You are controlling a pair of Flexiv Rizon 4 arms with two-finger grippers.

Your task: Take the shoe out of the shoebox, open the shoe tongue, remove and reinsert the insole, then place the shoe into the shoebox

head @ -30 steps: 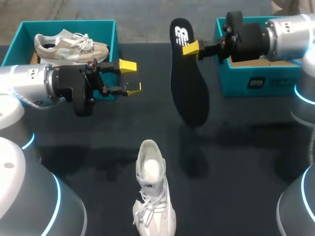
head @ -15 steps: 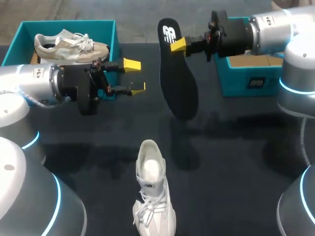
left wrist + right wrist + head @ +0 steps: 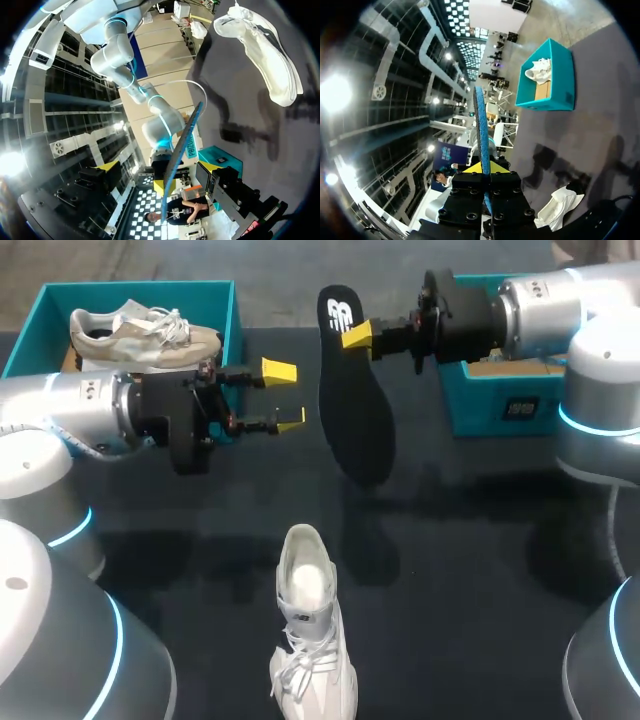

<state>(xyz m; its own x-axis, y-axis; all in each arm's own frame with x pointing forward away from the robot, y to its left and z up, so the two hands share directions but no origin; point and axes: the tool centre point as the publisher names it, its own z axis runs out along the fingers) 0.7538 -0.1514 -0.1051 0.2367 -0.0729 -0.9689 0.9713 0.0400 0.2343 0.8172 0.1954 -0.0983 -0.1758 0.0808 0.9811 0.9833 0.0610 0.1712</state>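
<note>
The black insole (image 3: 352, 400) hangs heel-up above the tabletop (image 3: 480, 540), its heel end clamped in the right claw (image 3: 357, 336). The left claw (image 3: 286, 396) is beside it, fingers apart. The white shoe (image 3: 310, 630) stands on the tabletop nearer the robot. A teal shoebox (image 3: 140, 290) holds a beige sneaker (image 3: 145, 335).

Dark table (image 3: 480, 570), white shoe (image 3: 310, 630) at front, left shoebox (image 3: 150, 286), right shoebox (image 3: 480, 410) behind
</note>
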